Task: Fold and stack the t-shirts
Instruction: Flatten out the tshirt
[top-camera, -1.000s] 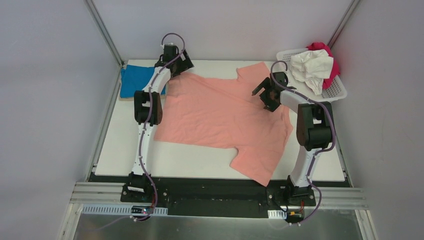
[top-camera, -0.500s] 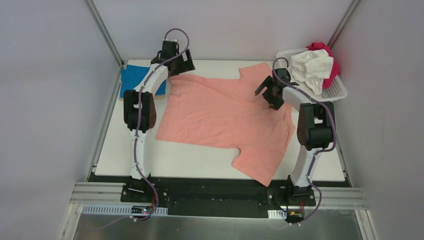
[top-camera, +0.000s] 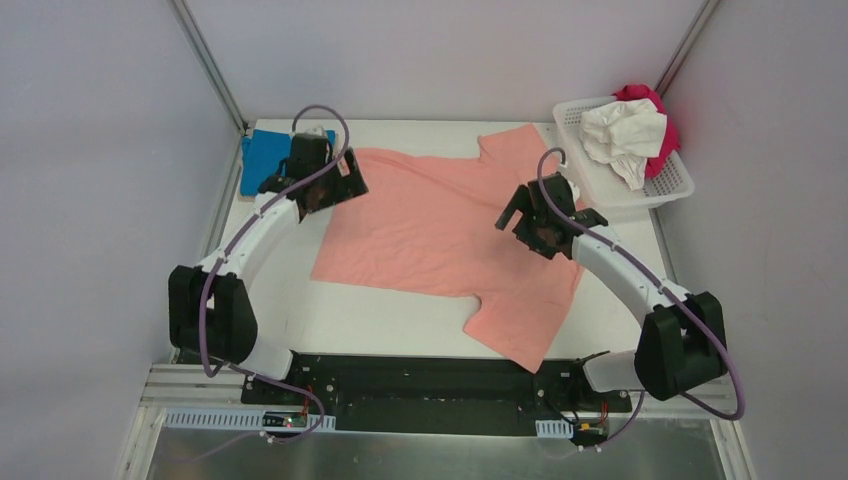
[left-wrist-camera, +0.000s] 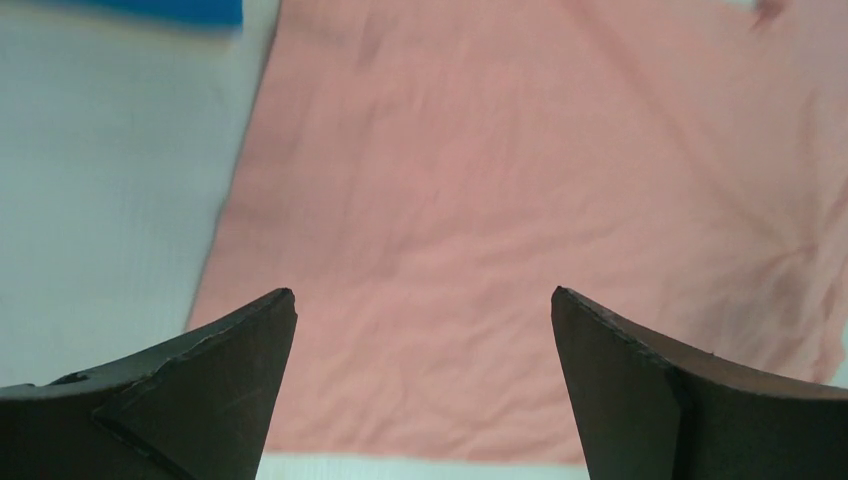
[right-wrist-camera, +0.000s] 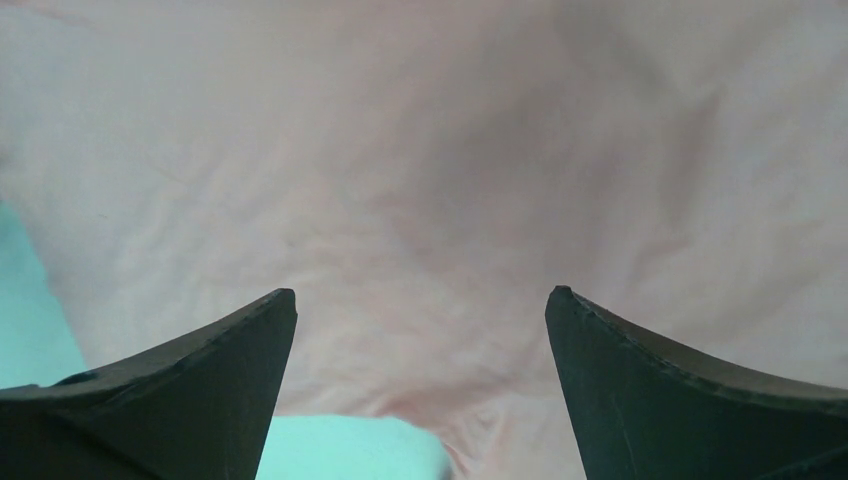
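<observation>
A salmon-pink t-shirt (top-camera: 450, 235) lies spread flat over the middle of the white table (top-camera: 380, 320), one sleeve trailing toward the front edge. Behind it at the back left lies a folded bright blue t-shirt (top-camera: 262, 160). My left gripper (top-camera: 350, 183) hovers open over the pink shirt's back left part. Its wrist view shows only pink cloth (left-wrist-camera: 500, 200) between the fingers, gripper (left-wrist-camera: 423, 293). Over the shirt's right side my right gripper (top-camera: 515, 212) hangs open, nothing between its fingers, gripper (right-wrist-camera: 420, 292), above the cloth (right-wrist-camera: 420, 150).
A white lattice basket (top-camera: 680, 182) at the back right corner holds a crumpled white shirt (top-camera: 622, 135) and a magenta one (top-camera: 645, 98). Metal frame posts (top-camera: 205, 60) and grey walls close in the table on three sides.
Both arms have swung outward and drawn back toward the front. The left gripper left the table's back edge and now hangs over the shirt. The right gripper moved a little nearer. Both stayed open.
</observation>
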